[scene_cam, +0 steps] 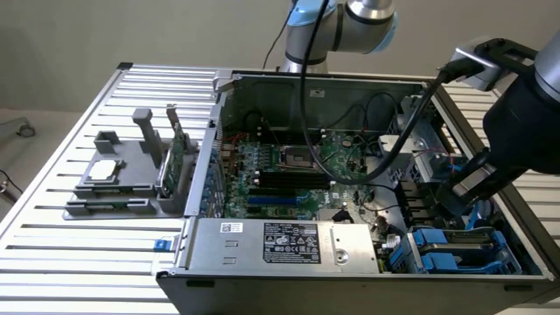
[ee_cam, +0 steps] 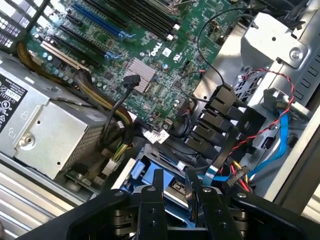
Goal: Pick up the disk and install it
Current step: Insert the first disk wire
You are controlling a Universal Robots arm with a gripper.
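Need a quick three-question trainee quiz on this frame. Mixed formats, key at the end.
1. Fill in: the green circuit card stands in the grey fixture on the exterior view's ___ of the computer case.
2. The gripper hangs nearest to: A) the grey fixture, B) the blue drive carriers in the case's corner, C) the power supply.
3. True or false: the case is shut, with its cover hiding the motherboard.
Key: 1 left; 2 B; 3 false.

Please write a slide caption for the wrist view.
Robot hand near the blue-framed silver-grey rectangular disk inside the open metal computer case.
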